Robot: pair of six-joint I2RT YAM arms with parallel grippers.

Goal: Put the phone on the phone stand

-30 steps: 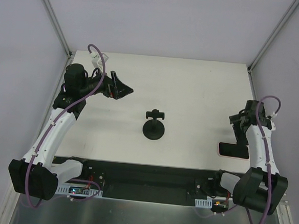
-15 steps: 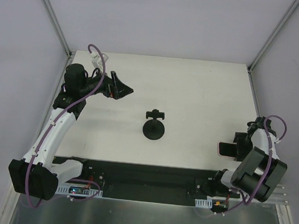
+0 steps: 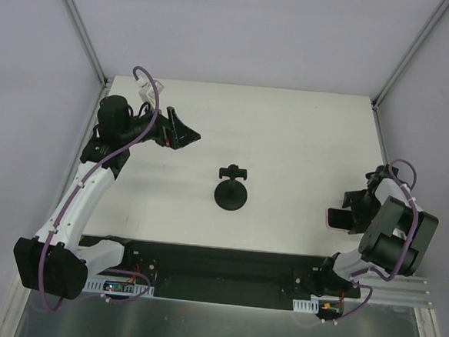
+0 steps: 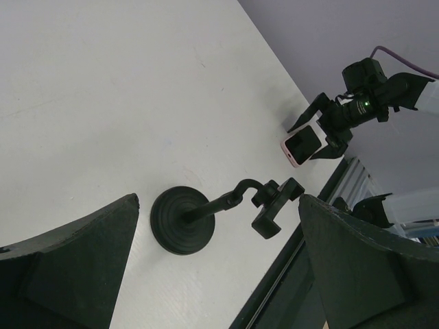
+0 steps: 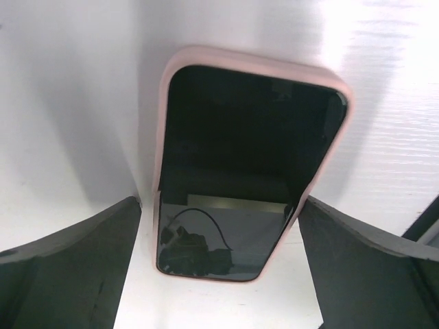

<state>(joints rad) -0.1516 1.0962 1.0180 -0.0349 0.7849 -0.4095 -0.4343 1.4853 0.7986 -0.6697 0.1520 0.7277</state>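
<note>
**Right gripper (image 3: 354, 214) dropped over the phone (image 5: 247, 164)**

Since a second ago, my right arm has folded lower and drawn closer over the phone. The phone lies flat, screen up, near the counter's (image 3: 289, 127) right front edge. The right gripper's fingers are spread wide on either side of it, not clamped. The left gripper (image 3: 189, 139) hasn't moved and hangs released at far left. The phone stand (image 3: 231, 190) stands mid-counter, well apart from the phone.

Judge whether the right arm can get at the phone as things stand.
Probably yes. Its fingers stand open, one to each side of the phone, which lies flat and screen up on the table with nothing over it or between.
</note>
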